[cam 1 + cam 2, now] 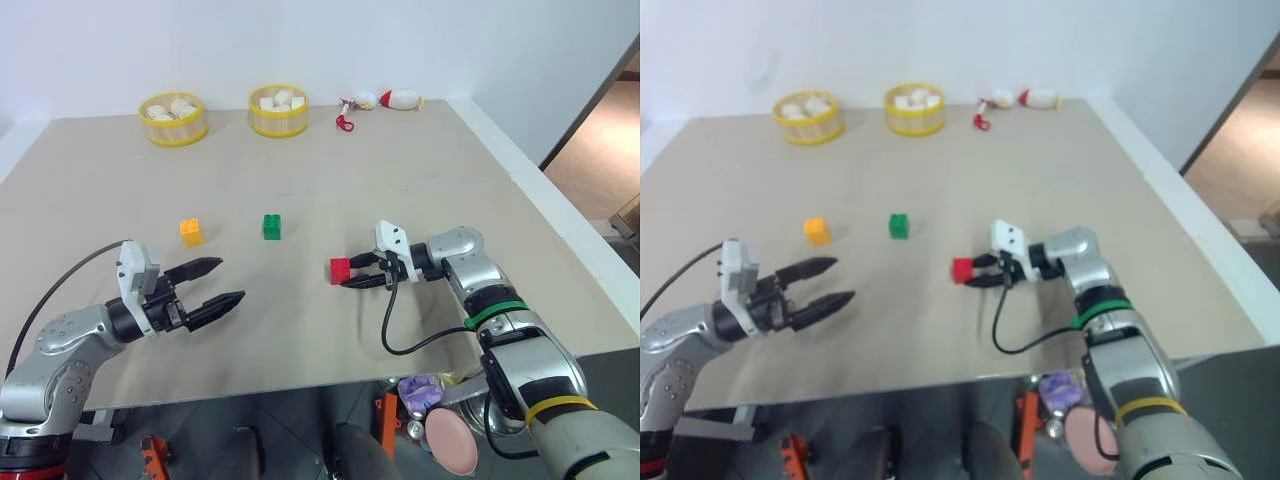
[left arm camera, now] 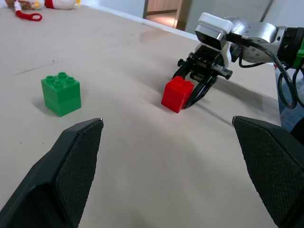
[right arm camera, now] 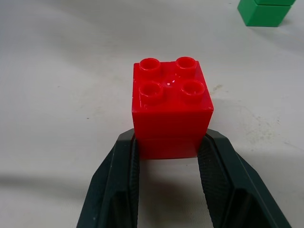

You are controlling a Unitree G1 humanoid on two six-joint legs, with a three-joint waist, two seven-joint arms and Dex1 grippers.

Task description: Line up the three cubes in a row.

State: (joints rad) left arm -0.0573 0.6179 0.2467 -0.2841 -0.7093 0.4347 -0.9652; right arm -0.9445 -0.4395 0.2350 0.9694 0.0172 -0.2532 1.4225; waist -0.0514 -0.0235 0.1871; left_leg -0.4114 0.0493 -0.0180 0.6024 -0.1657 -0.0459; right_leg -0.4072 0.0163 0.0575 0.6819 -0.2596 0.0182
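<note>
Gripping the red cube [image 3: 171,111] between its two fingers [image 3: 114,190], my right gripper [image 1: 362,275] is closed on the lower half of the brick, one pad on each side face; the studs face up and the brick sits level, and I cannot tell whether its base touches the table [image 1: 420,200] or is just clear of it. I point this gripper toward my left, so the red cube is at the fingertips on the side facing the other two cubes.

From that grip outward, the green cube [image 1: 272,226] lies farther from me and to my left of the red cube, well apart from it. The orange-yellow cube [image 1: 191,231] lies beyond the green one, further to my left, at nearly the same depth on the table. Those two already define a line running left to right. The red cube sits nearer to me than that line, and I judge the coming move is to open my right gripper and leave it there, to the right of the green cube.

My left gripper [image 1: 205,285] is spread wide and holds nothing; it is nearer to the orange-yellow cube, while my right arm is the one on the red cube.

The right wrist view confirms the pad contact on both side faces. The left wrist view shows the red cube's side and the gap to the green cube
</note>
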